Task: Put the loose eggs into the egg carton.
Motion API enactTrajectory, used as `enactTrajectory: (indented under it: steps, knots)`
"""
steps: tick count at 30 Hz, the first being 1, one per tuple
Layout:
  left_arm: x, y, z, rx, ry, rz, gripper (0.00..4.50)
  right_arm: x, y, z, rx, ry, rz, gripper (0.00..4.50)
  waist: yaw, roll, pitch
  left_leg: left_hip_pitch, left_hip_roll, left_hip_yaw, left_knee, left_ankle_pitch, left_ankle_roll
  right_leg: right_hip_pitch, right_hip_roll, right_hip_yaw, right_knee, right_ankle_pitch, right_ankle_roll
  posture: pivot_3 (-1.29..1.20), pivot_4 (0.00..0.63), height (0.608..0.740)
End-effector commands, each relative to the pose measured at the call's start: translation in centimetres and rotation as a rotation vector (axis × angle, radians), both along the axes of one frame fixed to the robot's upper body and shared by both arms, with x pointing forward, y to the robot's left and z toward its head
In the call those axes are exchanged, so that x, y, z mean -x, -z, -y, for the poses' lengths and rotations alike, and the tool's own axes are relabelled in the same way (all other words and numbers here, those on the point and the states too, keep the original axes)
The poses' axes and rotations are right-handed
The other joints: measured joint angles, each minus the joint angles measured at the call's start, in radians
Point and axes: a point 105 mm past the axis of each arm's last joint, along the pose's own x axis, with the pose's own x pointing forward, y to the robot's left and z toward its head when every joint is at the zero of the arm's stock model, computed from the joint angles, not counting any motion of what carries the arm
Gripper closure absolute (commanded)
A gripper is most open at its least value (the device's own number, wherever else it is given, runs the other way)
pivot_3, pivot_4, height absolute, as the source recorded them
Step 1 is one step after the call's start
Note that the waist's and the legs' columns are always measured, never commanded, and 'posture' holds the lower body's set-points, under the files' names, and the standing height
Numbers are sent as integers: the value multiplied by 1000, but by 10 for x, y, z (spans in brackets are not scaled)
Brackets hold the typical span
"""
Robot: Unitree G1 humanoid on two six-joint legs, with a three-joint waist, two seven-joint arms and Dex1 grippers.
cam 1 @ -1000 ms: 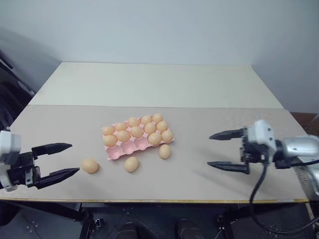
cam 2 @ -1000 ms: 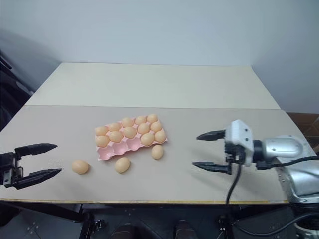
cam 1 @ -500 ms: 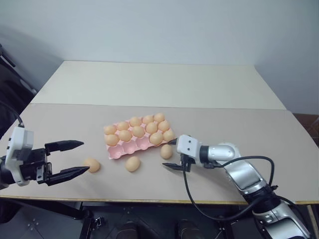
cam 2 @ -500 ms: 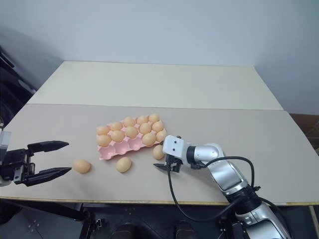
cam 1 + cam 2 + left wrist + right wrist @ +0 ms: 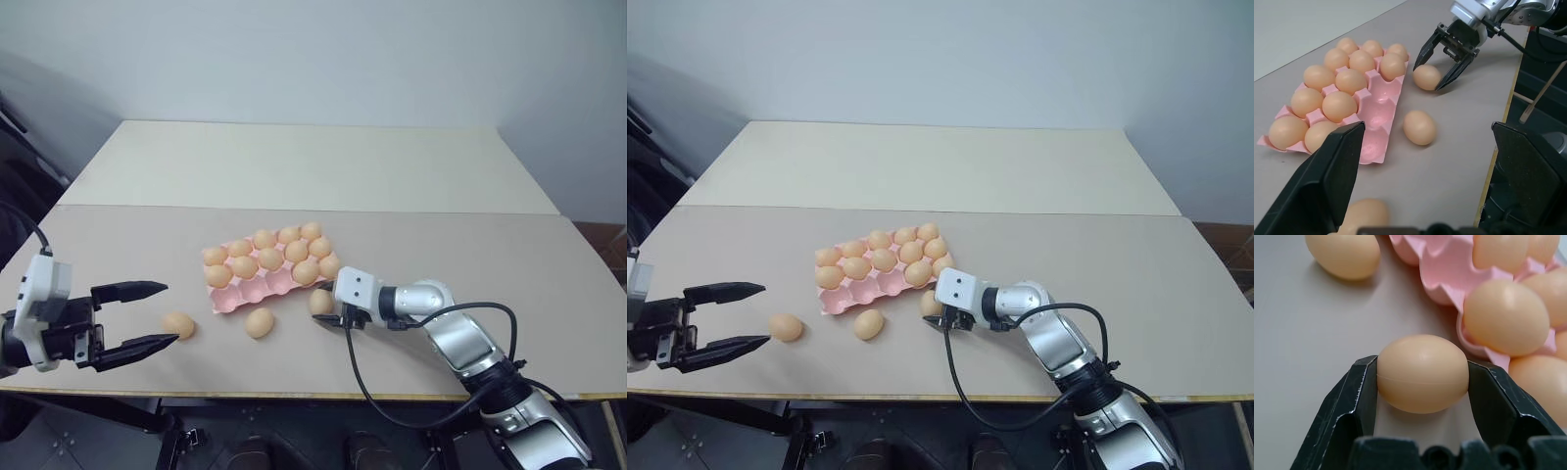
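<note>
The pink egg carton lies mid-table with several eggs in its back two rows and bare cups along its front row. Three loose eggs lie on the table just in front of it. My right gripper is shut on the rightmost egg, which sits on the table by the carton's front right corner, with both fingers touching its sides. Another egg lies in front of the carton's middle. A third egg lies farther left, just right of my left gripper, which is open and holds nothing.
A second, paler table top adjoins at the back. The table's front edge runs close below both grippers. My right arm's black cable loops over the table in front of the arm.
My right gripper swung in from the right side of the table to the egg by the carton's corner and shut on it. The left gripper moved slightly right and stayed open.
</note>
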Motion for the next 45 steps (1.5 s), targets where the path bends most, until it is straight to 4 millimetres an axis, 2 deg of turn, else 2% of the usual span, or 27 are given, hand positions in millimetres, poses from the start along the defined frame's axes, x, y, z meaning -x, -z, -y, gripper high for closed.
enactTrajectory:
  steps: [1, 4, 8, 14, 20, 24, 27, 31, 36, 40, 43, 45]
  knots:
    - [3, -12, 2, 2, -1, 54, 0, 5, -39, -15, -105, -60, 68, 1900, -4, 0, 0, 0, 0, 0, 0, 0, 0, 0, 0, 0, 0, 0, 0, 0, 150, 740]
    - [0, -17, 1, 36, -21, 79, 0, -5, -47, -35, -132, -64, 101, 1900, -9, 0, 0, 1, 0, 0, 0, 0, 0, 0, 0, 0, 1, 0, 0, 0, 150, 740]
    - [0, -26, 2, 101, -36, 109, 0, -19, -46, -55, -128, -44, 118, 1900, -17, 0, 0, 0, 0, 0, 0, 0, 0, 0, 0, 0, 1, 0, 0, 0, 150, 740]
    - [3, -28, 4, 119, -43, 112, 0, -29, -44, -66, -118, -28, 131, 1900, -22, 0, 0, -1, 0, -1, 0, 0, 0, 0, 0, -1, 1, 0, 0, 0, 150, 740]
    - [5, -27, 3, 119, -53, 109, 0, -30, -47, -67, -136, -25, 142, 37, -28, 0, 0, 0, 0, -1, -1, 0, 0, 0, 0, -1, 1, 0, 0, 0, 150, 740]
    - [4, -27, 3, 117, -54, 107, 0, -23, -64, -58, -189, -41, 152, 37, -27, 0, 0, 0, 0, -1, -2, 0, 0, -1, 0, -1, 0, 0, 0, 0, 150, 740]
    - [2, -26, 2, 113, -56, 106, 0, -13, -81, -39, -268, -62, 141, 37, -22, 0, 0, 0, 0, -1, -2, 0, 0, -1, 0, -1, 0, 0, 0, 0, 150, 740]
    - [0, -23, -3, 89, -68, 89, 0, 0, -93, 1, -317, -66, 111, 37, -18, 0, 0, 0, 0, -1, -2, 0, 0, 0, -1, -1, 0, 0, 0, 0, 150, 740]
    - [1, -19, -12, 46, -84, 72, 0, 14, -90, 60, -295, -33, 45, 37, -18, 0, 0, 0, 0, -1, -3, 0, 0, 1, 0, -1, -1, 0, 0, 0, 150, 740]
    - [2, -14, -19, 29, -101, 61, 0, 32, -78, 112, -190, -22, -28, 37, -18, 0, 0, 0, 0, 0, -3, 0, 0, 0, 0, -1, -2, 0, 0, 0, 150, 740]
    - [1, -14, -19, 36, -102, 63, 0, 43, -75, 136, -159, -23, -79, 37, -26, 0, 0, 2, 0, 0, -4, 0, 0, 1, 0, 0, -2, 0, 0, 0, 150, 740]
    - [1, -13, -18, 39, -99, 63, 0, 46, -76, 143, -157, -15, -88, 37, -27, 0, 0, 4, 0, 0, -4, 0, 0, 3, 0, 1, -1, 0, 0, 0, 150, 740]
